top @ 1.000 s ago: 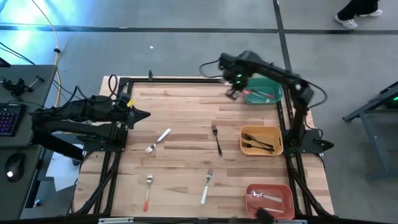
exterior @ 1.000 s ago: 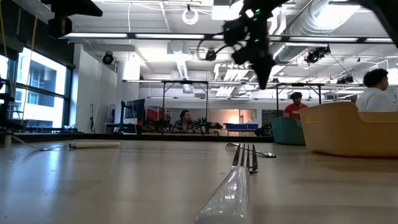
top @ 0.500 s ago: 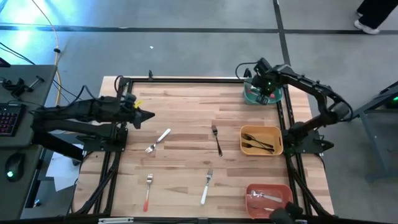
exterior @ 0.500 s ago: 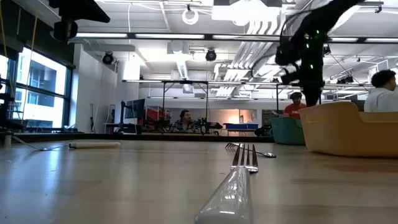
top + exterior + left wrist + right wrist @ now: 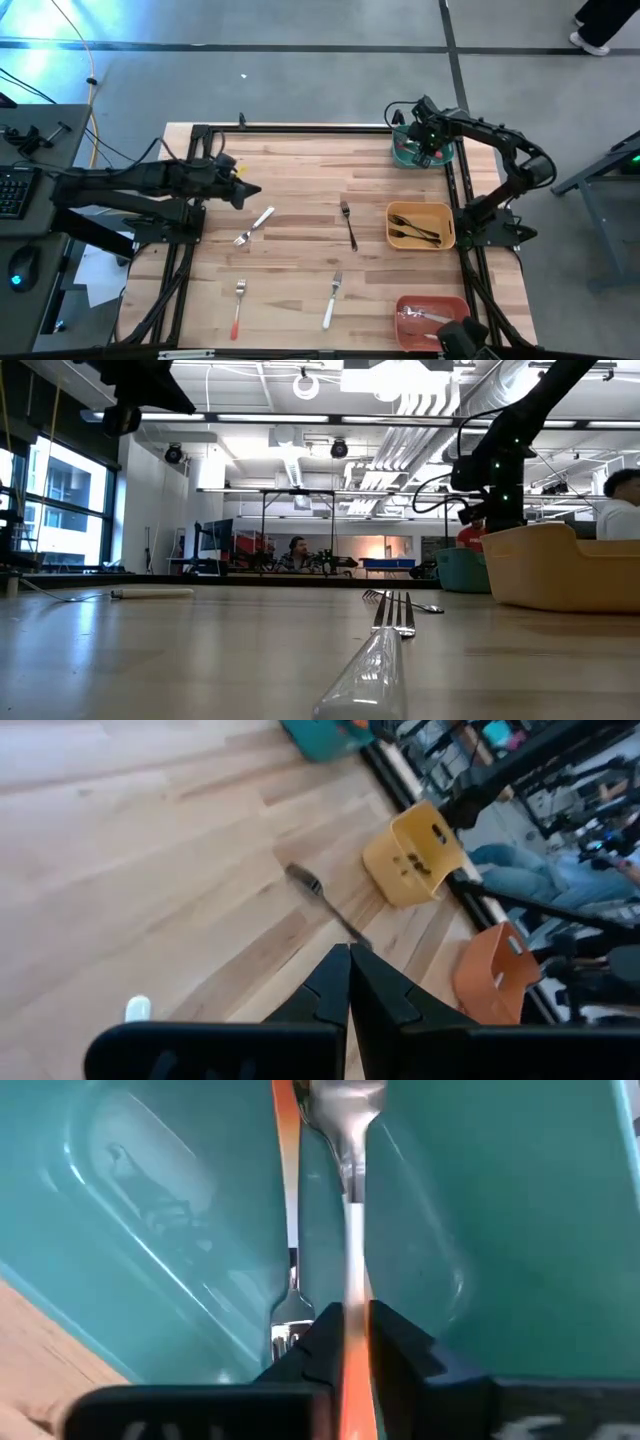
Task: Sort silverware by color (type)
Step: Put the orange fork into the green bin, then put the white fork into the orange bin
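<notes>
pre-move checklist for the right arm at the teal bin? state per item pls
1. Right hand is over the teal bin: ok.
2. Orange-handled utensil sits between the hand's fingers, head pointing into the bin: ok.
3. Utensil fully released: not ok; its handle sits in the narrow gap between the fingers.
4. Colour match: another orange-handled fork already lies in that bin: ok.
5. Left hand is shut, empty and clear of the right arm, near the white-handled fork: ok.
6. Work left on the table: black-handled fork, a second white-handled fork and a red-handled fork still unsorted: not ok.
</notes>
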Robot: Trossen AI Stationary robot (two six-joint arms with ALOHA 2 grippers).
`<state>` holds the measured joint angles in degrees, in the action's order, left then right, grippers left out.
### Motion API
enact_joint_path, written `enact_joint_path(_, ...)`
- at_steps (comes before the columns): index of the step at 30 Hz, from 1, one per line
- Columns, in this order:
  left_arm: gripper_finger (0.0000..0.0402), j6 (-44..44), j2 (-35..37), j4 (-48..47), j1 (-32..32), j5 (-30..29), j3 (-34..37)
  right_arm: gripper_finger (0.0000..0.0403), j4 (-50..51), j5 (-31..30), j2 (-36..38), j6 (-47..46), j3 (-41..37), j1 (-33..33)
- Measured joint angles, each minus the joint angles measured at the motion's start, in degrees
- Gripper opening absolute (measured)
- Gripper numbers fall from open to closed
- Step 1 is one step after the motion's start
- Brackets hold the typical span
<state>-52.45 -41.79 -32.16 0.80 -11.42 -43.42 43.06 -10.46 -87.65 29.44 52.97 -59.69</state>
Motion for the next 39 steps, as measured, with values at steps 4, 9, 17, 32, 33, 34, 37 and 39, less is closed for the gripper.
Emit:
enact_joint_path(4, 0.0000, -1.23, -2.82, 0.00, -0.01, 2.42, 0.00, 0.0077, 1.12, -0.11, -0.08, -1.41, 0.60, 0.11)
enact_joint_path(9, 0.0000, -5.32, -6.53, -0.15, -2.40, 6.25, 0.00, 0.0118, 6.99, 2.19, 1.37, -3.51, 5.02, 0.05)
enact_joint_path(17, 0.0000, -20.60, -12.61, -2.65, -18.74, -1.16, 0.00, 0.0012, 2.39, 24.24, 14.72, -8.94, 6.21, 0.23)
enact_joint_path(32, 0.0013, -38.36, -29.28, -4.99, -32.06, -0.58, -0.07, 0.0004, -4.71, 29.13, 25.59, -21.60, 6.14, 14.87)
enact_joint_path(33, 0.0019, -37.20, -29.29, -5.97, -30.87, 0.31, -0.07, 0.0005, -5.99, 30.39, 25.82, -22.39, 6.14, 15.63)
enact_joint_path(34, 0.0025, -36.06, -29.25, -7.13, -29.50, 0.94, -0.07, 0.0004, -7.30, 31.38, 25.97, -23.51, 6.14, 16.42)
enact_joint_path(37, 0.0051, -30.90, -28.40, -9.90, -24.79, 2.60, -0.07, 0.0001, -9.88, 32.15, 26.04, -26.33, 6.14, 18.80)
enact_joint_path(39, 0.0069, -26.42, -28.25, -10.76, -21.59, 3.64, -0.07, 0.0001, -10.52, 31.95, 26.04, -27.29, 6.14, 20.44)
